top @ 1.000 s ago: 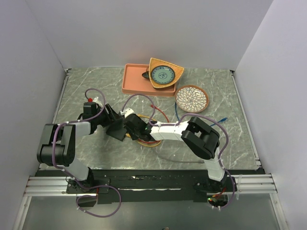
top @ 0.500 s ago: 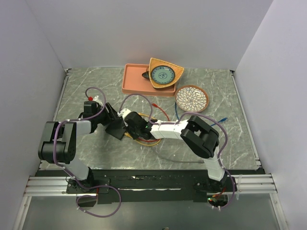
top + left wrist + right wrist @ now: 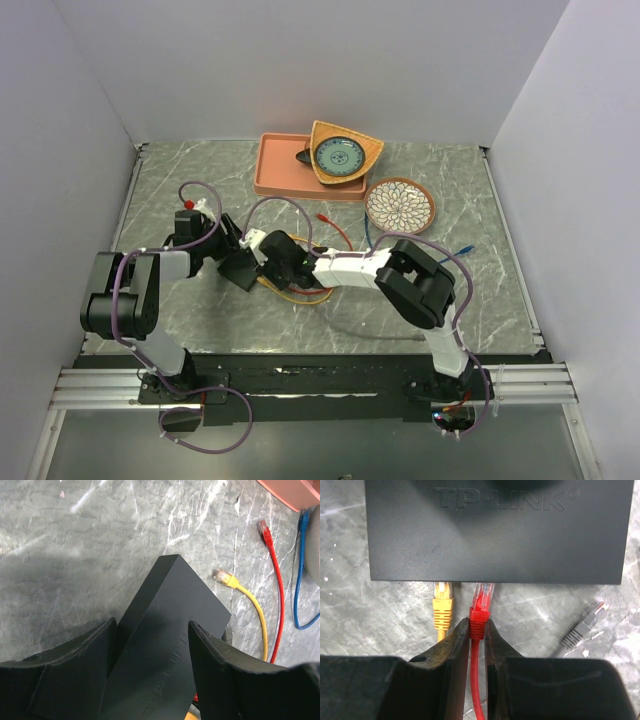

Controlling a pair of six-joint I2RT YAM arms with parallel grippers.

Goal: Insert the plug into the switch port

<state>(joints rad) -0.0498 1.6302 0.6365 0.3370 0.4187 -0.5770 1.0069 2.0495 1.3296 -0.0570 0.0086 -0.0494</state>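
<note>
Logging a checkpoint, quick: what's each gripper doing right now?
Left gripper: closed on the flat matte-black rectangular switch.
Right gripper: closed on the red cable's plug.

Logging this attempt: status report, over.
Left gripper clamps switch. Right gripper pinches red plug at switch edge, seating unclear. Yellow plug alongside, not blocking.

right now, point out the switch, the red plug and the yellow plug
switch (image 3: 495,535): right wrist view, middle of its top face
red plug (image 3: 480,611): right wrist view, red boot behind clear tip
yellow plug (image 3: 442,607): right wrist view, its yellow body
</note>
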